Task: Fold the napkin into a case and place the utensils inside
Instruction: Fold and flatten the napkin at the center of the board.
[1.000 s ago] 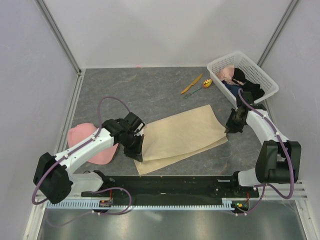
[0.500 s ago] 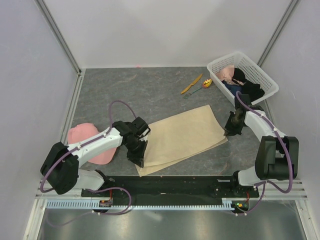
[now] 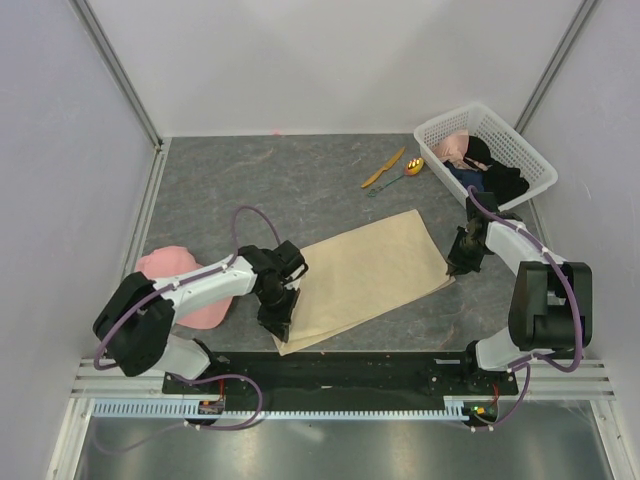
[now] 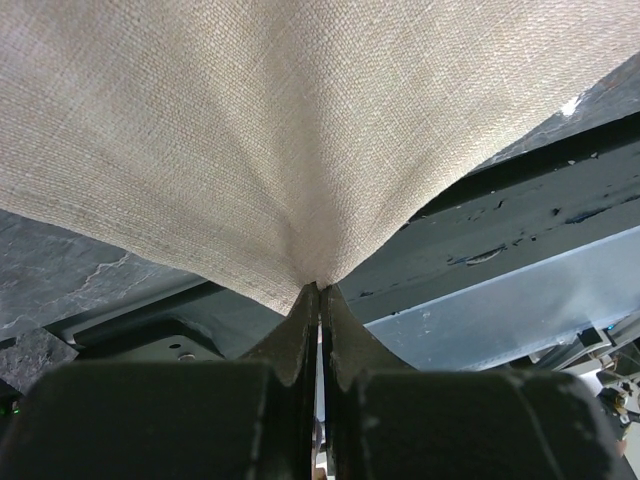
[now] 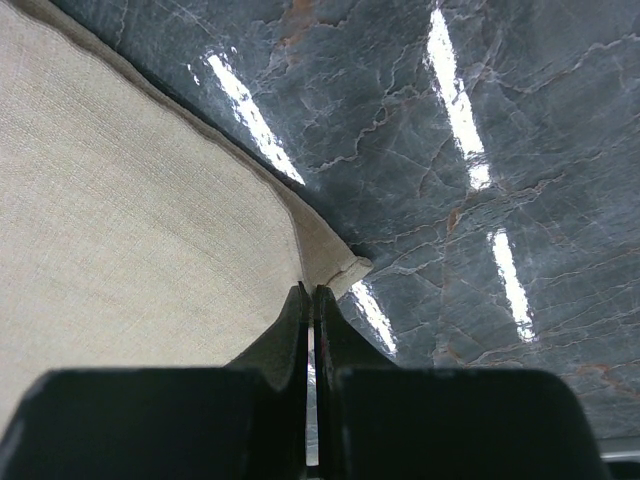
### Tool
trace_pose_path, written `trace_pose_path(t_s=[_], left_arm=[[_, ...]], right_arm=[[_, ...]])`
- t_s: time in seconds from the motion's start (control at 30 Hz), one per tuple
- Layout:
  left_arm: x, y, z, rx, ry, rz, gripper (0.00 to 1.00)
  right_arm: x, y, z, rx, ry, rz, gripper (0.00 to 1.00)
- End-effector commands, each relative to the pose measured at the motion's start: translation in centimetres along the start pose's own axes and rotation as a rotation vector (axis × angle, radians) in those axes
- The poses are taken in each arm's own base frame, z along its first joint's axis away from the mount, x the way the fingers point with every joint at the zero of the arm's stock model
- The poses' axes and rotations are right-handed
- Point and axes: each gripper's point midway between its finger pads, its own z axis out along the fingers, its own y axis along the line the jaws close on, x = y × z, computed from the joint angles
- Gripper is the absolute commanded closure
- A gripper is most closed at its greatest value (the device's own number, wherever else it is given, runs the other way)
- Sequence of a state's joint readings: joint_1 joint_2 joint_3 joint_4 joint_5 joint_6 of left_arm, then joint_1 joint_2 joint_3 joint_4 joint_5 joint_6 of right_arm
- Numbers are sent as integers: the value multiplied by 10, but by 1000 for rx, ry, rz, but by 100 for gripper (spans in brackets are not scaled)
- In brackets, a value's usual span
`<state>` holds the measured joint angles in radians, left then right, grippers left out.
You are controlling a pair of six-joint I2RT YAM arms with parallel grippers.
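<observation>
- Grey marbled worktop (image 3: 300, 180).
- Beige napkin (image 3: 365, 270), centre, doubled over toward a case.
- Jaws of left gripper (image 3: 277, 322) and right gripper (image 3: 458, 265) clamped on opposite napkin corners for folding.
- Orange knife (image 3: 384, 168), spoon (image 3: 405, 172): far side, waiting.

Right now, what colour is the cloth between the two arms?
Plain beige, no pattern; the napkin shows best in the left wrist view.

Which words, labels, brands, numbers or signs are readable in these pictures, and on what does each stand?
None can be read in any view.
The napkin, knife, spoon, white basket and pink cap show no print.
Any marking on the black base rail is too small to read.
</observation>
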<state>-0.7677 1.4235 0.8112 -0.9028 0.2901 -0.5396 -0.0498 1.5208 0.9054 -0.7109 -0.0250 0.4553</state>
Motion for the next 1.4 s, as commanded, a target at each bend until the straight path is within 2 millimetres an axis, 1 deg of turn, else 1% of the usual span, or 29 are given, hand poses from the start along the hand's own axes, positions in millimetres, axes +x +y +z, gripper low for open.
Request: trace_pose_path(t_s=[0.0,0.17,0.43,0.53,0.57,0.6,0.63,0.67,0.7,0.73,0.8,0.87,0.93,0.97,1.0,1.03,1.07,1.1,1.13,1.17,1.2,1.23,1.27,1.3,1.33,1.37], left_arm=[[3,-1,10,0,28,9,98],[8,-1,17,-2,47,7,98],[5,-6,21,6,46,14,98],[5,-6,24,4,64,7,98],[5,-8,24,11,69,4,98],[6,-9,24,14,66,9,98],[5,-11,24,19,60,5,98],[7,-10,24,22,62,4,98],[7,-11,23,27,58,4,98],[8,-11,24,27,57,1,98],[10,-11,23,34,55,-3,98],[11,-11,23,39,49,-8,98],[12,-10,23,41,51,-7,97],[13,-10,23,43,52,-8,95],[13,-12,20,53,45,-8,92],[13,-14,18,62,43,-11,80],[11,-18,14,76,27,-15,73],[9,-22,5,95,-6,-11,67],[7,-27,-2,114,-29,-10,58],[1,-33,-12,130,-62,-6,54],[1,-36,-23,135,-82,-6,51],[-9,-42,-36,137,-128,-7,48],[-14,-42,-43,131,-151,-15,48],[-16,-40,-49,114,-165,-31,51],[-29,-39,-56,95,-210,-42,53],[-41,-32,-58,81,-234,-80,55]], right_arm=[[-10,0,0,6,-33,-4,100],[-11,-4,3,27,-38,-5,100],[-10,-3,11,23,-26,-10,99],[-14,-3,3,20,-37,-33,84],[-21,1,-4,10,-59,-45,74],[-22,2,-17,0,-77,-52,70],[-26,4,-24,-6,-97,-58,65],[-35,9,-36,-21,-131,-65,63],[-33,11,-46,-23,-145,-83,61],[-34,15,-51,-29,-154,-93,57],[-31,28,-60,-57,-175,-130,55],[-25,45,-59,-97,-179,-166,52],[-19,55,-58,-112,-175,-181,50],[-12,70,-57,-156,-165,-208,49],[-7,76,-54,-171,-152,-218,49],[-2,86,-54,-209,-139,-222,49],[4,100,-53,-241,-137,-251,49],[8,107,-50,-253,-122,-261,49],[12,113,-48,-269,-111,-256,50],[18,125,-46,-308,-99,-273,50],[21,128,-41,-309,-86,-273,50],[25,130,-37,-311,-75,-274,51],[27,131,-31,-306,-66,-282,53],[28,131,-27,-299,-61,-285,54],[29,129,-24,-288,-56,-284,56],[27,125,-18,-261,-63,-295,57]])
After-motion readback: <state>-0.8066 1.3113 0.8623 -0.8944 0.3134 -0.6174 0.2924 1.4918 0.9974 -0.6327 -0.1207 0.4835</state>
